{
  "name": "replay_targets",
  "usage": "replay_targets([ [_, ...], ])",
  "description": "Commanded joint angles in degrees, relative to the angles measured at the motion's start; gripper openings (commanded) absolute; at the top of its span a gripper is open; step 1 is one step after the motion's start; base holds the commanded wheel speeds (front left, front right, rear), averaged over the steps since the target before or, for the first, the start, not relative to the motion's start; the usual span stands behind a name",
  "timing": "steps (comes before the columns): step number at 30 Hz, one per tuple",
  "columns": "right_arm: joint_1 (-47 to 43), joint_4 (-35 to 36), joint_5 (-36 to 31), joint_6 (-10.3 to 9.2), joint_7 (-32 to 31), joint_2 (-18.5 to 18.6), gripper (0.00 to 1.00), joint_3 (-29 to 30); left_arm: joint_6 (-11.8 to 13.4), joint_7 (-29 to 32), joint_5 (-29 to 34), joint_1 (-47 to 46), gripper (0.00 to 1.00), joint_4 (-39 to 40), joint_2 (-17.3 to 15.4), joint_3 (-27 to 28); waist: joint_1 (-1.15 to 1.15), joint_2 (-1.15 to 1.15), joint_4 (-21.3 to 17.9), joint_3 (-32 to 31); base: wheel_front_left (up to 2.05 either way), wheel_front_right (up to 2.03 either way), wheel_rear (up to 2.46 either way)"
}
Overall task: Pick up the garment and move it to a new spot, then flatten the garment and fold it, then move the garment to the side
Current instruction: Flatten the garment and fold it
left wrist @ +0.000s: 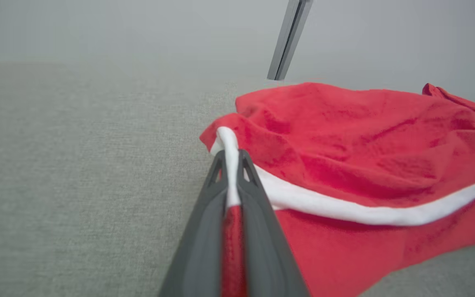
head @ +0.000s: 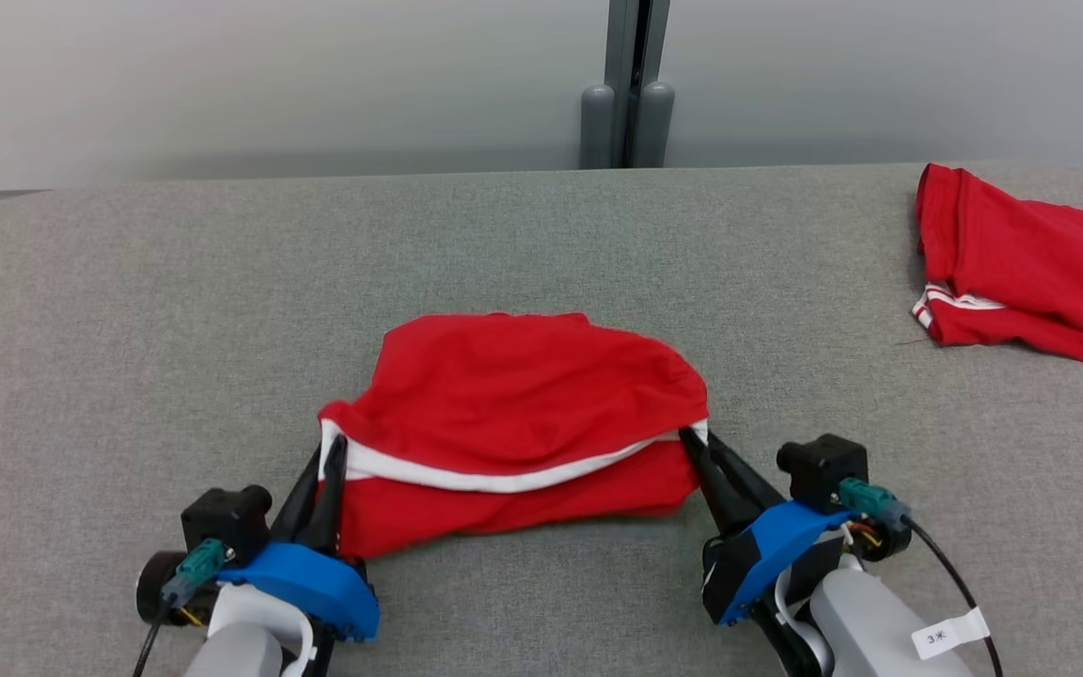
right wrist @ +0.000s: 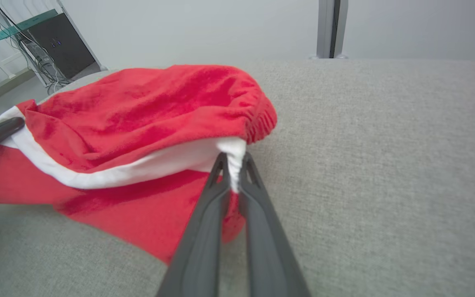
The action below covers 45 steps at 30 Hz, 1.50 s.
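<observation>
Both of the robot's grippers are clamped on a red garment (head: pixel 523 395) lying near the front middle of a grey padded table (head: pixel 128 329). The left gripper (head: pixel 333 451) has its two dark fingers pressed together on the garment's left corner, with the white band (head: pixel 485 480) and a strip of red cloth pinched between them, as the left wrist view shows. The right gripper (head: pixel 689 437) is closed the same way on the right corner, with the white band bunched between its fingertips. The garment's long axis runs left to right between the two grippers. Its white-banded edge faces the robot and its rounded far edge points toward the wall. The cloth humps up in loose wrinkles. A second red jersey (head: pixel 1021 263) lies well apart at the table's far right.
</observation>
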State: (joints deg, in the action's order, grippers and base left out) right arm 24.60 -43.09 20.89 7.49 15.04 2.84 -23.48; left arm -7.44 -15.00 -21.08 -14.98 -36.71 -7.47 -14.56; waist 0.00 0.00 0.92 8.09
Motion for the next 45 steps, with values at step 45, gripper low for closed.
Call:
replay_targets([
  [45, 29.57, -1.89, 2.36, 0.01, 0.17, 4.03, 0.0, -0.84, -0.06, -0.23, -8.97, -28.18, 0.0, 6.18, -3.6, -7.32, 0.0, 0.0, -3.27, 16.17, 0.0, 0.0, 0.0],
])
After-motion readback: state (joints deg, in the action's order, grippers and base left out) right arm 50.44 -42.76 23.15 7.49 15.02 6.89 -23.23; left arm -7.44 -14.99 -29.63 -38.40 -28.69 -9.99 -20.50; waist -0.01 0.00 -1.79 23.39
